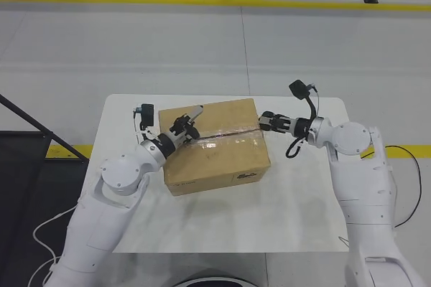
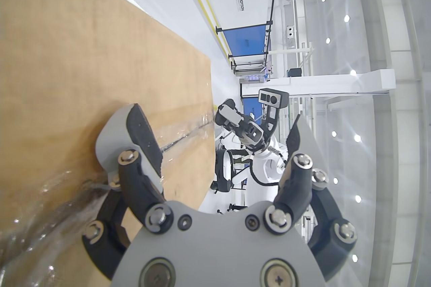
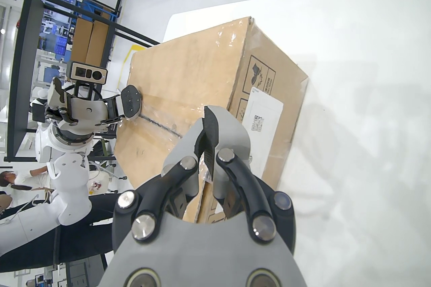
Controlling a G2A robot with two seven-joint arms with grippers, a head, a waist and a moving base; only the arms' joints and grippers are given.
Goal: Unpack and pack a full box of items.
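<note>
Cardboard box [image 1: 215,147] is seen closed at the middle of the top view, set on the white tabletop [image 1: 294,208], its flaps joined by a glossy tape seam [image 1: 226,132] running across the lid. The left end effector [image 1: 189,122] is placed on the lid at the seam's left end, fingers spread wide, one pad [image 2: 143,133] laid against the cardboard. The right end effector [image 1: 267,120] is held at the seam's right end, at the box's upper-right edge, its fingers pressed together. A white label [image 3: 264,113] is stuck on a side wall.
</note>
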